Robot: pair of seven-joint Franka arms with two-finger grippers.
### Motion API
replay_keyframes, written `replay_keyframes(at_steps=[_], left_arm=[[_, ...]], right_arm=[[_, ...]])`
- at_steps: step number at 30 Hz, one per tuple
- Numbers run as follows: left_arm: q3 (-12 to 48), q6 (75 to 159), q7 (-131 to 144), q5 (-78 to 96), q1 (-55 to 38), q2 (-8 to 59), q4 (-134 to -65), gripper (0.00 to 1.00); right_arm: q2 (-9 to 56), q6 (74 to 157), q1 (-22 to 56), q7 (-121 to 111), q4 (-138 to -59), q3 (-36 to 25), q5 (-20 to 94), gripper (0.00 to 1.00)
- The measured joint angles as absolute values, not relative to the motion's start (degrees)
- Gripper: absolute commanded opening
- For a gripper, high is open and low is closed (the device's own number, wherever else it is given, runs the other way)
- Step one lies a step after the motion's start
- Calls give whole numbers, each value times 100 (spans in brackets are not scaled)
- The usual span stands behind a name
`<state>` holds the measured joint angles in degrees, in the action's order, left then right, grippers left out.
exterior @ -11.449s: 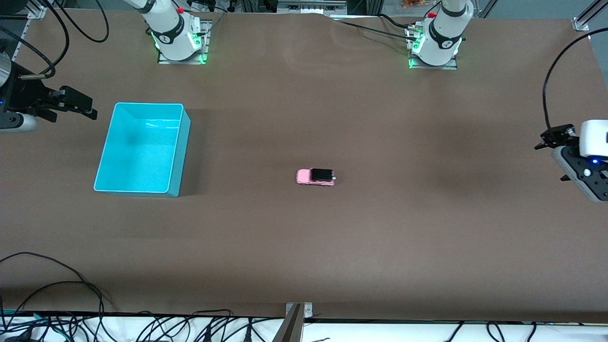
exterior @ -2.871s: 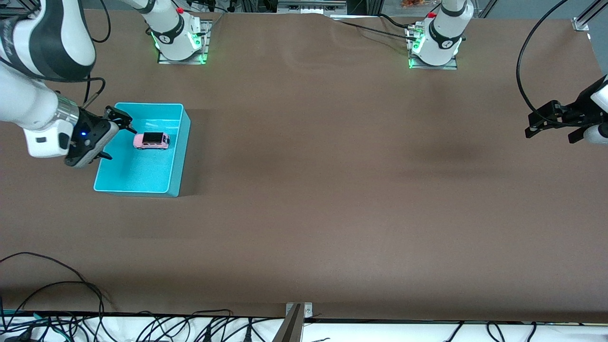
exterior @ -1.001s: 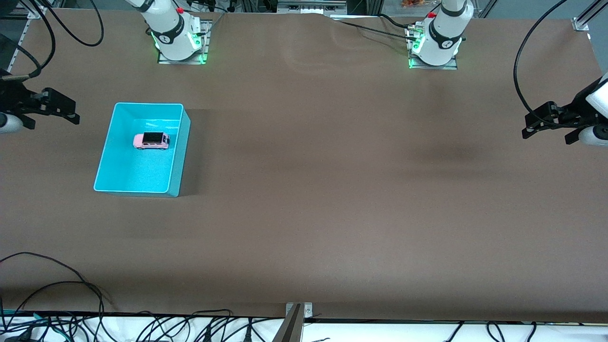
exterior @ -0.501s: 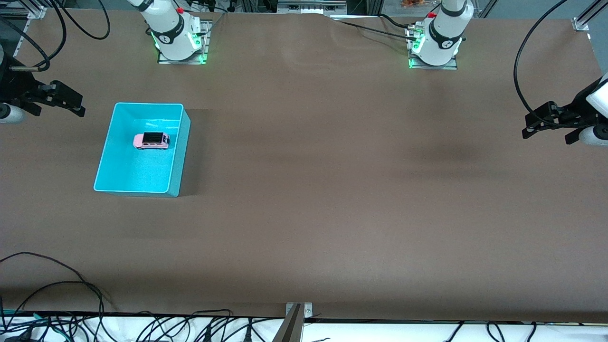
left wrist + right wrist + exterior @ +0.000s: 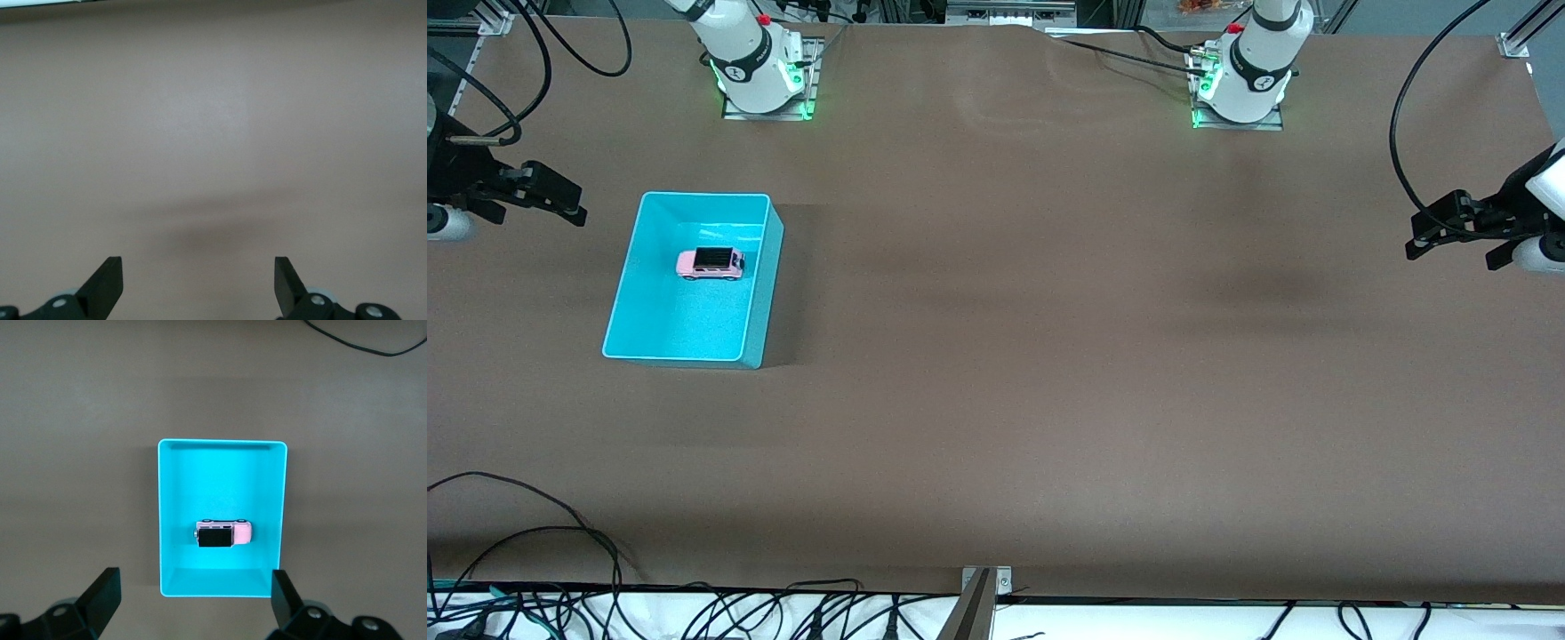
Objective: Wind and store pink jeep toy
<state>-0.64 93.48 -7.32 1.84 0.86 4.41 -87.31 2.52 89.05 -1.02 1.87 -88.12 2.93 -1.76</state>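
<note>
One pink jeep toy inside turquoise bin, on its wheels, nearer the bin's wall toward the robot bases. Right gripper up over bare table beside bin, fingers wide apart, nothing held. Left gripper waiting over table's other end, also wide apart, nothing held.

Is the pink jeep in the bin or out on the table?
In. The pink jeep toy sits on the floor of the turquoise bin.

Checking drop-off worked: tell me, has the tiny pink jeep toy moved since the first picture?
Yes. The tiny pink jeep toy went from mid-table into the turquoise plastic bin, toward the right arm's end.
</note>
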Motion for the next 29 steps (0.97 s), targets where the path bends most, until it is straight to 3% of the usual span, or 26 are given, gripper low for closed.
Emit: replay_keyframes(at_steps=[29], left_arm=[[-64,9348,-732,184,86,442,-8731,100]], right_arm=[[308,8897,-101,188,-8812,305,-176,100]])
